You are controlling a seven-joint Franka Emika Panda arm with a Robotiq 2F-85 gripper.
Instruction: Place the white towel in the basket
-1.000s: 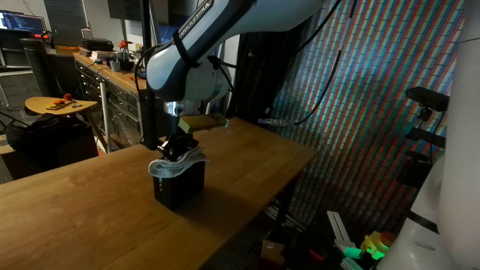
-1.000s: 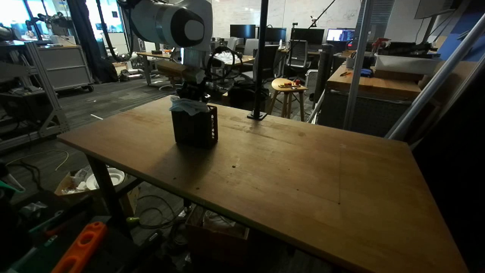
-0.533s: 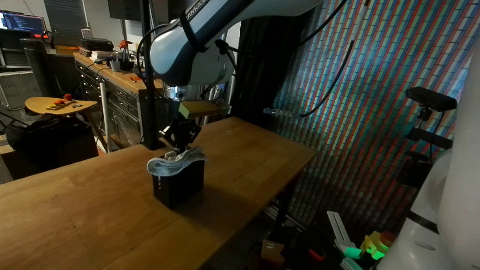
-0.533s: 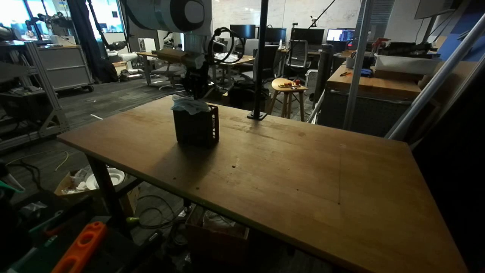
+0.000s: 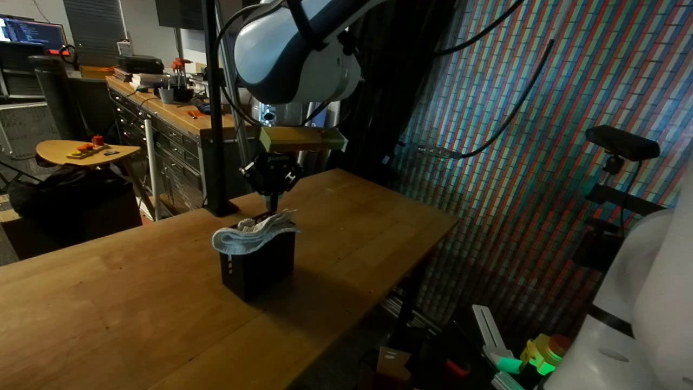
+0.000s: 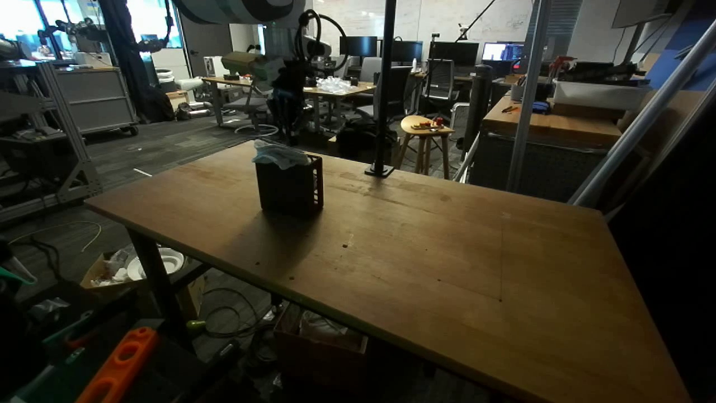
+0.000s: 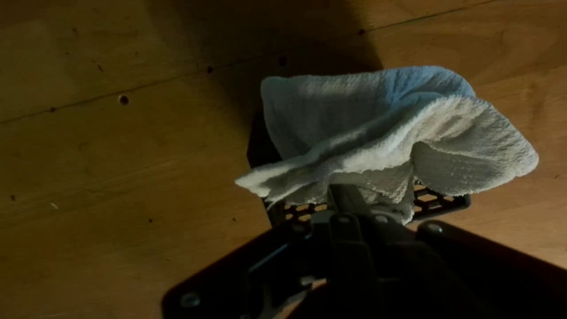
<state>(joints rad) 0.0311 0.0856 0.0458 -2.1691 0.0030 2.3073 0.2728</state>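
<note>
Black two-fingered metal gripper (image 5: pixel 272 207): just risen clear, fully closed, empty.
Wrinkled off-white towel (image 5: pixel 250 240): atop black boxy perforated basket (image 5: pixel 263 273), overhanging left; we judge placing nearly done.

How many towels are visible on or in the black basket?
1: the white towel, draped across the top of the black basket, partly overhanging it. Others could be hidden underneath.

Dim in here, mostly; the windows (image 6: pixel 19 19) far back glare nearly white, while the basket (image 6: pixel 288 187) drops a soft shadow on the surface (image 6: pixel 447 240). A bluish cast tints part of the white towel (image 7: pixel 381 137).
</note>
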